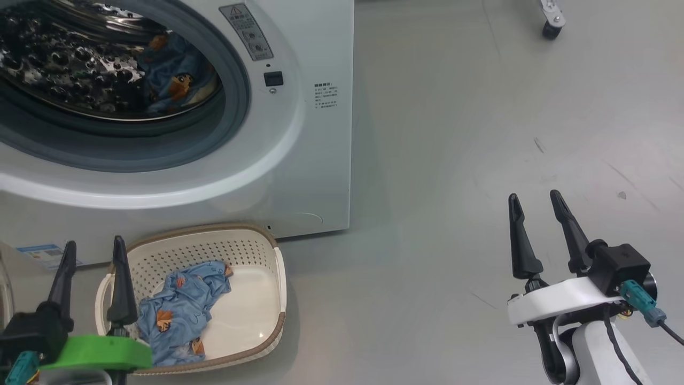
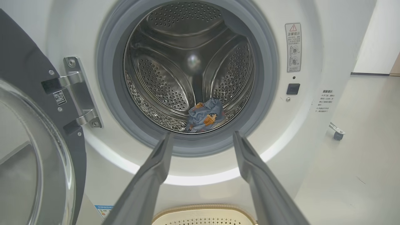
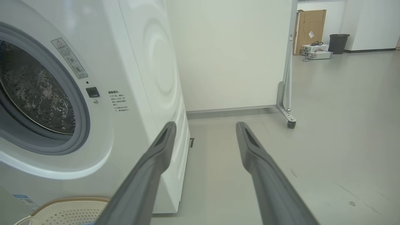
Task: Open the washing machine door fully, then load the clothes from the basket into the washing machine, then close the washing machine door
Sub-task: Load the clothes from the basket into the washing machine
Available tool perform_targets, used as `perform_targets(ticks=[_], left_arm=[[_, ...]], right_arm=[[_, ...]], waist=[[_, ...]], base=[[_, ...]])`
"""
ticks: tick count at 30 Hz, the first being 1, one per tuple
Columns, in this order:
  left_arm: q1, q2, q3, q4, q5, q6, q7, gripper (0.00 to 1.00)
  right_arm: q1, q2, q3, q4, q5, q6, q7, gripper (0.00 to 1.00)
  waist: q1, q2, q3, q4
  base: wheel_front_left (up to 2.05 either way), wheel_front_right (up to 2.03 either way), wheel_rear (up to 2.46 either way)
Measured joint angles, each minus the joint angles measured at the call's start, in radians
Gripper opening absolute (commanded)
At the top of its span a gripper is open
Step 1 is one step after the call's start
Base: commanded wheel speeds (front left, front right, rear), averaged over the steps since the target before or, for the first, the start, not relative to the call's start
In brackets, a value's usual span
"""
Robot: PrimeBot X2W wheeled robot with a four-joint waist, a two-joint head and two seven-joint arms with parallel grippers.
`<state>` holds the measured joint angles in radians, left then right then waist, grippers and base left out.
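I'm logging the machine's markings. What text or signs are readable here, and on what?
"温馨提示" under a red warning triangle: sticker on the washing machine; smaller lines unreadable.
"温馨提示:" heads the printed notice beside it; rest too small.
QR sticker on the washing machine door: no words.
Lower-corner blue label: blurred.

A: The washing machine (image 1: 315,160)?
B: Smooth, glossy white shell; drum (image 2: 162,81) of shiny perforated steel; gasket (image 2: 107,78) matt grey; washing machine door (image 2: 31,140) of smooth clear glass.
A: And the basket (image 1: 214,248)?
B: Cream perforated plastic, brown woven-look rim; the clothes (image 1: 181,310) are soft, crumpled cloth; the floor (image 1: 454,160) is smooth, faintly glossy.
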<state>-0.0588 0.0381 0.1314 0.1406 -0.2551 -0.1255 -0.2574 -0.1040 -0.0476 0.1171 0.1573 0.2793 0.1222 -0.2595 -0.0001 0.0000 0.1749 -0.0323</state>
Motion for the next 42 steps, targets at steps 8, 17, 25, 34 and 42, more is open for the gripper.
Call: perform_targets(ticks=[8,17,25,34,42], left_arm=[[0.086,0.0,-0.005,-0.037,0.004,0.0,0.001,1.0],[0.144,0.0,-0.02,-0.063,0.003,0.0,0.001,1.0],[0.156,0.0,-0.037,-0.093,-0.005,0.003,0.001,1.0],[0.157,0.0,-0.044,-0.112,-0.002,0.034,0.001,1.0],[0.159,0.0,-0.059,-0.115,-0.014,0.042,0.001,1.0]], right_arm=[[0.05,0.002,-0.007,-0.001,-0.01,0.0,0.0,1.0],[0.06,0.003,-0.016,-0.026,-0.037,0.0,0.0,1.0],[0.079,0.004,-0.024,-0.038,-0.043,0.0,0.0,1.0],[0.093,0.004,-0.028,-0.046,-0.044,0.0,0.0,1.0],[0.093,0.004,-0.027,-0.048,-0.044,0.0,0.0,1.0]], waist=[[0.0,0.0,-0.062,0.004],[0.0,0.0,-0.094,0.0],[0.0,0.0,-0.094,0.003],[0.0,0.0,-0.086,0.01],[0.0001,0.0,-0.09,0.012]], base=[[0.0,0.0,0.0],[0.0,0.0,0.0],[0.0,0.0,0.0],[0.0,0.0,0.0],[0.0,0.0,0.0]])
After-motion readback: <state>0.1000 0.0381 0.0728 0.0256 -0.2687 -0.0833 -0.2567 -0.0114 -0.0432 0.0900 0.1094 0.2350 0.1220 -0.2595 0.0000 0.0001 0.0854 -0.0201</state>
